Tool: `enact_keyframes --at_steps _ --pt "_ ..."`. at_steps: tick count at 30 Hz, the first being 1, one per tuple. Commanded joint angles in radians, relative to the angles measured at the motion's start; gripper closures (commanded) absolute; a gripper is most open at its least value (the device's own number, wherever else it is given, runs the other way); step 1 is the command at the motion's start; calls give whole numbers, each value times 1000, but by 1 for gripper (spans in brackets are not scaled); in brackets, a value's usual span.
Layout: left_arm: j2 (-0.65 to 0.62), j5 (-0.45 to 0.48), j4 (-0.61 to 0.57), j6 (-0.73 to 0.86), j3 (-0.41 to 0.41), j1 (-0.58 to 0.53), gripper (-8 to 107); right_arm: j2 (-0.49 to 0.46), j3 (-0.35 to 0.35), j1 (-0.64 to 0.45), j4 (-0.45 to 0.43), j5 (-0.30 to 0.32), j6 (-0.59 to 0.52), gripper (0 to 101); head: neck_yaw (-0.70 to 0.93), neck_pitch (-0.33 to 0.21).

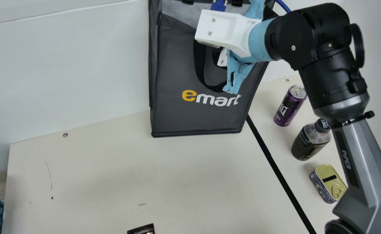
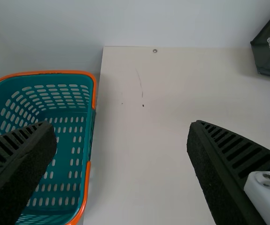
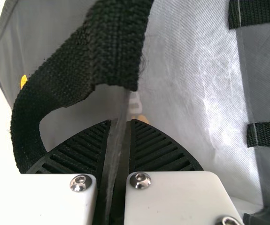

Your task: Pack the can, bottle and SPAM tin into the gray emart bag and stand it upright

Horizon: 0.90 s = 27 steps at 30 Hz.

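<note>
The gray emart bag [image 1: 193, 118] stands upright, dark gray with a yellow-and-white logo, black straps and a silvery lining showing at its open mouth; to the bag's right stands the slim purple can [image 1: 289, 107], upright, its top silver; farther from the bag is the dark-filled bottle [image 1: 307, 141], upright and black-capped; farthest from the bag, the SPAM tin [image 1: 323, 171] lies flat, gold ring-pull lid up and closed

Diffuse light falls evenly over the cream table [image 1: 89, 169] in the main view, leaving faint, soft-edged shadows around the SPAM tin [image 1: 328, 183]. The left wrist view is mildly lit, with gentle shade on the table beside the basket [image 2: 45, 72]. In the right wrist view, glare whitens the left edge, the silvery bag lining [image 3: 186, 70] shines, and the screw heads [image 3: 140, 180] glint.
</note>
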Motion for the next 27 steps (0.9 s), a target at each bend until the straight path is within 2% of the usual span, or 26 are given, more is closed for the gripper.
enact_keyframes --at_steps 1,27 --pt "0 0 0 0 0 0 9 -17 8 7 -5 -2 10 101 -1 -23" --pt "0 0 0 0 0 0 9 -295 230 190 -115 -2 116 101 -1 -23"
